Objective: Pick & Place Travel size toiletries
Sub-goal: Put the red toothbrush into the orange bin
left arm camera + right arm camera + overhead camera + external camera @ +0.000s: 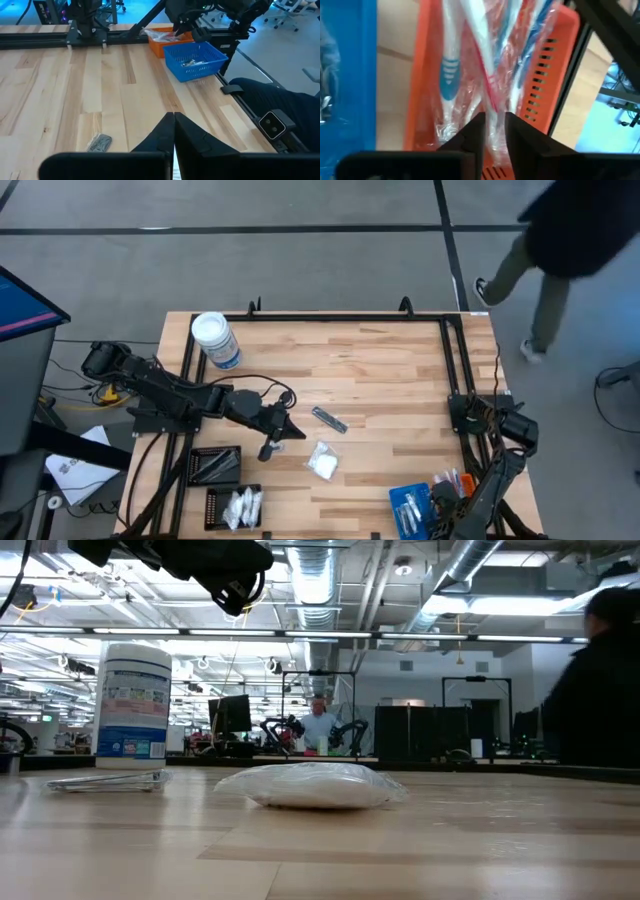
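Wooden bench (pixel 380 380) still carries a white sachet (pixel 323 462) and a silvery piece (pixel 329 420) mid-bench; the trays near both arms already hold sorted toiletries. Right claw (pixel 492 131), narrowly parted, sits over wrapped toothbrushes (pixel 485 65) in the orange tray (pixel 547 70), seemingly letting one go. Left claw (pixel 292 431), pinched shut and empty, hovers left of the sachet.

Left end effector (pixel 296 430) closed, right end effector (pixel 493 131) slightly parted.

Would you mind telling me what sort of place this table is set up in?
Most likely a robotics lab in an open industrial hall. The low view shows exposed ceiling ducts, another pair of robot arms with a person beside them, and monitors on benches behind the wooden table.
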